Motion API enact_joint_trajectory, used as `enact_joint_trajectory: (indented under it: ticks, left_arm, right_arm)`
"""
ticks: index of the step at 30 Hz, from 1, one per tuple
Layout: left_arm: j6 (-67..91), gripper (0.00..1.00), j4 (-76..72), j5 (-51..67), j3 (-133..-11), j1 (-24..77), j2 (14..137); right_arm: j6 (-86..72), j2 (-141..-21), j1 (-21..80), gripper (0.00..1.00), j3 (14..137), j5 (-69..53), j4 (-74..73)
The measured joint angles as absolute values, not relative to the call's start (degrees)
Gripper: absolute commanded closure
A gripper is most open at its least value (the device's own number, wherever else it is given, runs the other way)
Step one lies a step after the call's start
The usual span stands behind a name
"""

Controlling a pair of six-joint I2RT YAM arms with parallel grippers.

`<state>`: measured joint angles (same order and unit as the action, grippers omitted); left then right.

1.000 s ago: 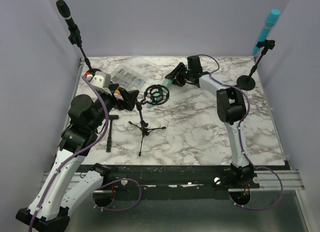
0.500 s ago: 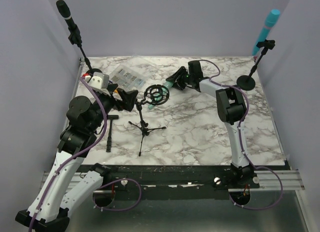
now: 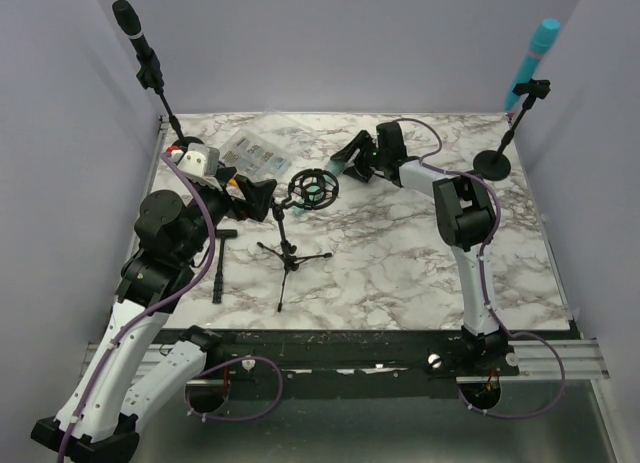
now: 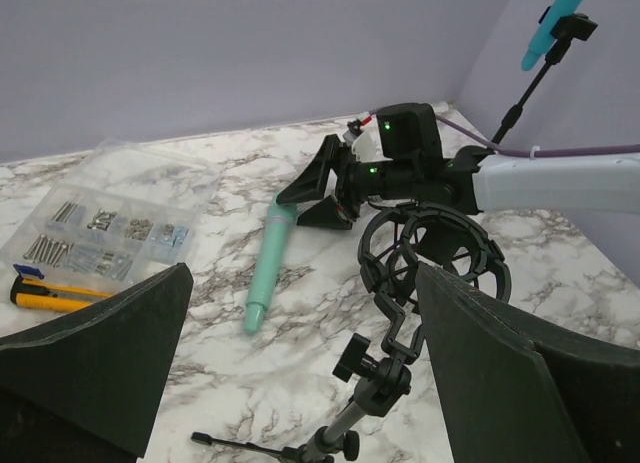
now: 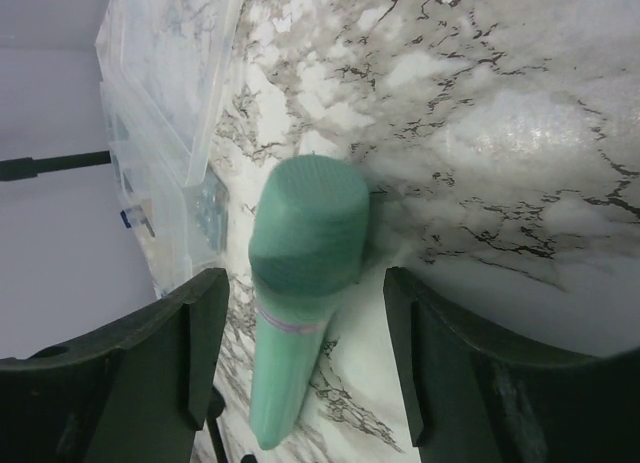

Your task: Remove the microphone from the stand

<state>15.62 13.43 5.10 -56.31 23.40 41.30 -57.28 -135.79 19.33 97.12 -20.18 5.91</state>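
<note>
The teal microphone (image 3: pixel 327 176) lies flat on the marble table, outside the black shock-mount ring (image 3: pixel 313 188) of the small tripod stand (image 3: pixel 290 253). In the left wrist view the microphone (image 4: pixel 268 268) lies left of the empty ring (image 4: pixel 435 258). My right gripper (image 3: pixel 350 156) is open, with its fingers either side of the microphone's head (image 5: pixel 305 233) and a gap on both sides (image 5: pixel 305 283). My left gripper (image 3: pixel 262 196) is open in front of the stand's upper post (image 4: pixel 385 378) without touching it (image 4: pixel 300 283).
A clear box of screws (image 3: pixel 250 153) and a yellow utility knife (image 4: pixel 50 295) lie at the back left. A black microphone on a stand (image 3: pixel 150 63) is in the back left corner, a blue one (image 3: pixel 525 73) in the back right. A black tool (image 3: pixel 220 258) lies by my left arm.
My right wrist has shifted a little to the right and lowered, its jaws now wide around the microphone's head. The microphone stays on the table. The left arm has barely moved.
</note>
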Motion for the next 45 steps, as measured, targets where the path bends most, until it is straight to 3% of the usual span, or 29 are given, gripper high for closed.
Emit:
enact_joint_trajectory:
  ticks: [7,13,18,21,33,45]
  left_arm:
    - [15.59,0.02,13.45,4.91,-56.31,23.40,41.32]
    - [15.59,0.01,13.45,4.89,-56.31,23.40,41.32]
    - [15.59,0.01,13.45,4.91,-56.31,23.40,41.32]
    - [15.64,0.01,13.45,4.93,-56.31,23.40,41.30]
    - [15.73,0.01,13.41,6.02,-56.31,23.73,40.88]
    - [16.14,0.02,12.95,8.62,-55.66,24.53,42.26]
  right_arm:
    - [-54.63,-133.82,19.42,0.23,94.80,-19.75,6.37]
    - [-50.48,-127.42,19.42,0.14,86.43,-18.28,6.50]
    - [-46.24,-118.45,19.42,0.12,74.96,-17.69,7.64]
    - [-43.59,-112.88,19.42,0.00,68.12,-18.65,8.27]
    - [-40.84,-88.07,20.01,0.00,34.83,-24.34,15.18]
    - [-58.61,-87.68,36.38,0.00,28.23,-30.81,38.81]
